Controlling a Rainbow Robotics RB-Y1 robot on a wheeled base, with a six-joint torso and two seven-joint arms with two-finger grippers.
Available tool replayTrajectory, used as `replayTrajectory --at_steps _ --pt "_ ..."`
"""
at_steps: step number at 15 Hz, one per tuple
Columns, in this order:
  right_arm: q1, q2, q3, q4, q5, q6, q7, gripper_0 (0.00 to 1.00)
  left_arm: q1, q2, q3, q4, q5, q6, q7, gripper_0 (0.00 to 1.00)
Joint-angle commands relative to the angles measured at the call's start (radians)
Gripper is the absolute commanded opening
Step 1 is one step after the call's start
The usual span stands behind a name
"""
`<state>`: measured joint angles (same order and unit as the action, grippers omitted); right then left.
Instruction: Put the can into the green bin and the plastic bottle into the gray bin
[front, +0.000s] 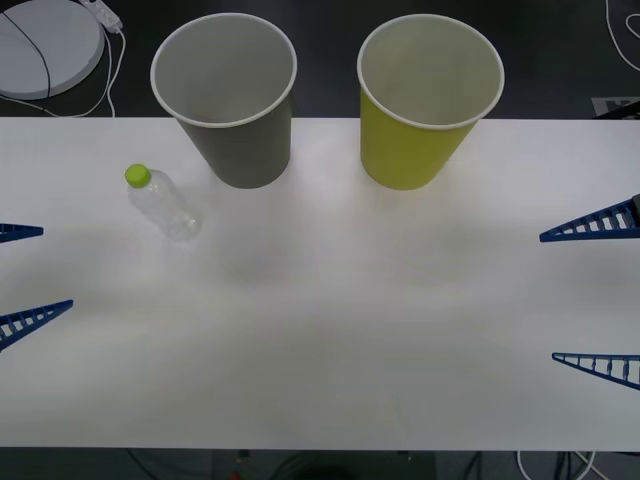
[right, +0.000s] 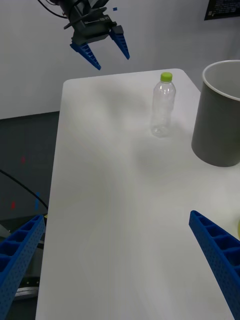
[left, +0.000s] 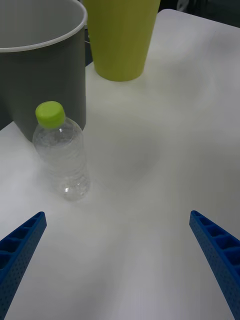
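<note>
The plastic bottle (front: 165, 205) stands upright on the white table, clear with a lime-green cap, just in front and to the left of the gray bin (front: 225, 100). The green bin (front: 430, 100) stands to the right of the gray one; both are upright and look empty. My left gripper (front: 57, 267) hovers open at the table's left edge, a short way from the bottle (left: 62, 155). My right gripper (front: 548, 297) hangs open at the right edge, holding nothing. The right wrist view shows the bottle (right: 163, 107), the gray bin (right: 220, 120) and the left gripper (right: 113, 62) beyond. The can is out of view.
The white table (front: 330, 330) stretches wide between the two grippers and in front of the bins. A round white device (front: 45, 45) with a cable lies off the table at the back left. The bins stand close to the table's far edge.
</note>
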<state>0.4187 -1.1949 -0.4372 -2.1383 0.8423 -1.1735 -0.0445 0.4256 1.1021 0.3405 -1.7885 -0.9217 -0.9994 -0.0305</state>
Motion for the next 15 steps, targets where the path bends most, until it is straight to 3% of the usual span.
replayTrajectory --at_steps 1,6,15 --pt "0.0 0.0 0.0 0.0 0.0 0.0 0.0 1.0 0.001 -0.05 0.0 0.0 -0.042 0.03 -0.011 1.0" --pt "0.0 0.0 0.0 0.0 0.0 0.0 0.0 1.0 -0.001 -0.114 -0.002 0.0 -0.088 0.101 -0.022 1.0" --pt "0.0 0.0 0.0 0.0 0.0 0.0 0.0 1.0 -0.047 -0.196 -0.13 0.001 -0.105 0.331 -0.022 1.0"
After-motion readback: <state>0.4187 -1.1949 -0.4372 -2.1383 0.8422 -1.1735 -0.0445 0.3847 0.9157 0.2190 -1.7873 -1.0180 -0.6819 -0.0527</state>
